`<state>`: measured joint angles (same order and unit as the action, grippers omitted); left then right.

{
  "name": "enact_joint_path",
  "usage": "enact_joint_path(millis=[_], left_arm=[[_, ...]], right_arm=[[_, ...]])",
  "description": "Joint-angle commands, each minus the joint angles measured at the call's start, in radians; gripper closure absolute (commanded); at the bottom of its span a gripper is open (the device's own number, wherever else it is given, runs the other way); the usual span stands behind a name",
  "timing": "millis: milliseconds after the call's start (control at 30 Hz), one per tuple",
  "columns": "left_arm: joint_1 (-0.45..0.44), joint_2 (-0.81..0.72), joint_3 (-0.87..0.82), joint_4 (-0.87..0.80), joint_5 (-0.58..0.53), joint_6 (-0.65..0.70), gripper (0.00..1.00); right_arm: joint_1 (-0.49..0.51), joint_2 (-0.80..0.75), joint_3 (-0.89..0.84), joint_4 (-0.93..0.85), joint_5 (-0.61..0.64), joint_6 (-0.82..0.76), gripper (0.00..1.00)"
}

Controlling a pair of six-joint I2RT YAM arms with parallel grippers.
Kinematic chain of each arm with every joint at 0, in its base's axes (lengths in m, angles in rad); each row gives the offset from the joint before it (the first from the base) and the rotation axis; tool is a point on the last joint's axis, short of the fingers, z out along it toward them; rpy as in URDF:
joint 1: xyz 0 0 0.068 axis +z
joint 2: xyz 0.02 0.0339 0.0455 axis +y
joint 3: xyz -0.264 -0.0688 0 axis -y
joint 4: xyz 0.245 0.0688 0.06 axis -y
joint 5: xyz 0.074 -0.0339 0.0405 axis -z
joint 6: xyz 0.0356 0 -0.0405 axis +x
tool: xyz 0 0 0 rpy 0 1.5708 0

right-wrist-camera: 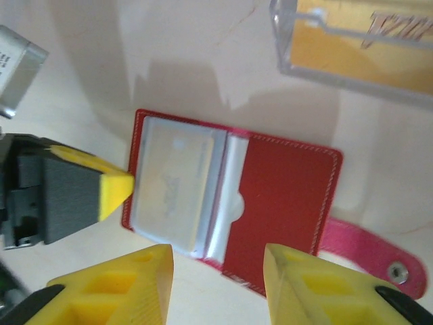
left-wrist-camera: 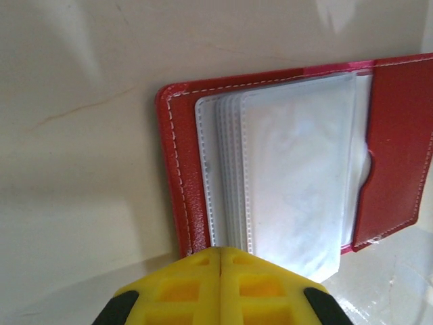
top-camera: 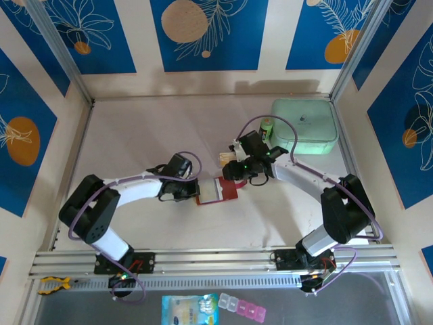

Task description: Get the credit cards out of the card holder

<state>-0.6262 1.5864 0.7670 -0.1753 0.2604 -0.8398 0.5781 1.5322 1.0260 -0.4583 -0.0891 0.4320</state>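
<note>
Card holder (top-camera: 220,189) open flat at the centre of the top view, long axis left to right, snap tab (right-wrist-camera: 379,261) trailing toward the lower right of the right wrist view. Left claw (top-camera: 196,191) shut tight, tips meeting, pressed against the holder's left edge. Right claw (right-wrist-camera: 216,271) low in its own view, jaws partly apart and empty, poised above the holder. Credit card (right-wrist-camera: 172,183) tucked under a clear pocket (right-wrist-camera: 218,203) on the holder's left half, up and left of the right claw's gap. Nearer for the pull, by the look of it: right claw.
</note>
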Motion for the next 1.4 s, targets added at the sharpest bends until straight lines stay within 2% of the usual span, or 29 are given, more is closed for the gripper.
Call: enact_joint_path(millis=[0, 233, 567, 633, 733, 1033, 1367], left_arm=[[0.007, 0.017, -0.006, -0.019, -0.015, -0.012, 0.99], [0.008, 0.013, -0.009, -0.034, -0.065, -0.011, 1.0], [0.007, 0.027, -0.008, -0.018, -0.051, -0.012, 1.0], [0.007, 0.025, -0.011, -0.017, -0.05, -0.013, 1.0], [0.007, 0.027, -0.012, -0.018, -0.049, -0.01, 1.0], [0.007, 0.035, -0.008, -0.022, -0.047, -0.005, 1.0], [0.008, 0.029, -0.01, -0.032, -0.055, -0.005, 1.0]], right_arm=[[0.011, 0.047, 0.038, -0.031, -0.139, 0.11, 0.6], [0.063, 0.132, 0.046, 0.046, -0.232, 0.204, 0.57], [0.121, 0.241, 0.065, 0.133, -0.262, 0.334, 0.56], [0.125, 0.261, 0.083, 0.126, -0.258, 0.338, 0.62], [0.126, 0.286, 0.109, 0.112, -0.235, 0.334, 0.65], [0.126, 0.363, 0.159, 0.077, -0.218, 0.309, 0.67], [0.095, 0.365, 0.128, 0.059, -0.186, 0.292, 0.67]])
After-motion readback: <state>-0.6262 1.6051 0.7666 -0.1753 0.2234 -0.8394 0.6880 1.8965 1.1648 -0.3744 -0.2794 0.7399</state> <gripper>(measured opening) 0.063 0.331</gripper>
